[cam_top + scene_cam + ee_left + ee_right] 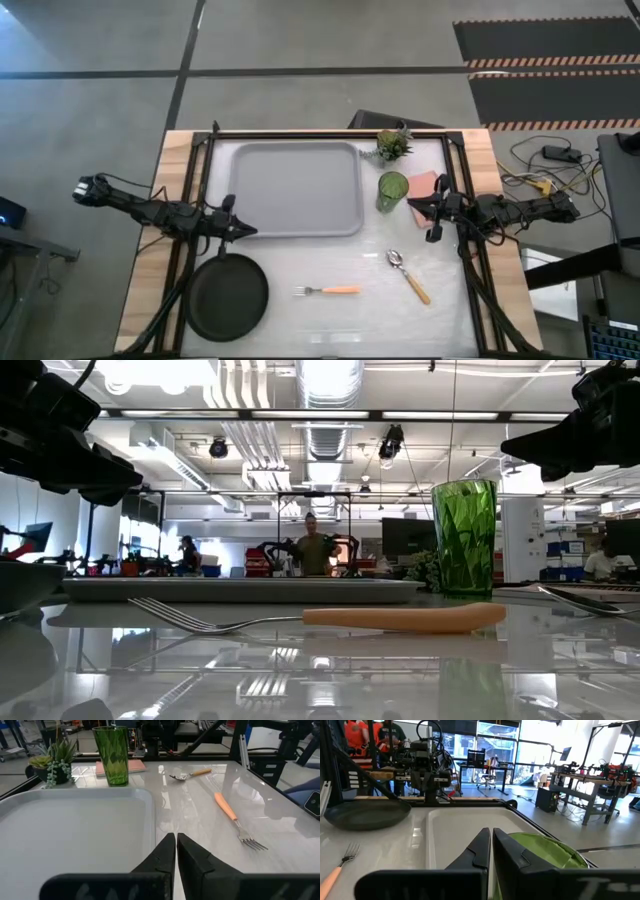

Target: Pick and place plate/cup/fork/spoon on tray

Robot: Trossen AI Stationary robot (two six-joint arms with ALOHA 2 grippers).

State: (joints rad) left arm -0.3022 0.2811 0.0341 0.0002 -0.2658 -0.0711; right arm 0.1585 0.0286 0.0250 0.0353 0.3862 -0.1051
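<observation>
High view shows a glossy white counter framed in pale wood, standing on grey concrete floor with black lines. On it the grey tray lies bare; the black plate sits near the front left, the fork and spoon at the front, and the green cup just right of the tray. Left tool is clenched at the tray's front left corner; right tool is clenched beside the cup. Low view looks into a bright workshop with people.
</observation>
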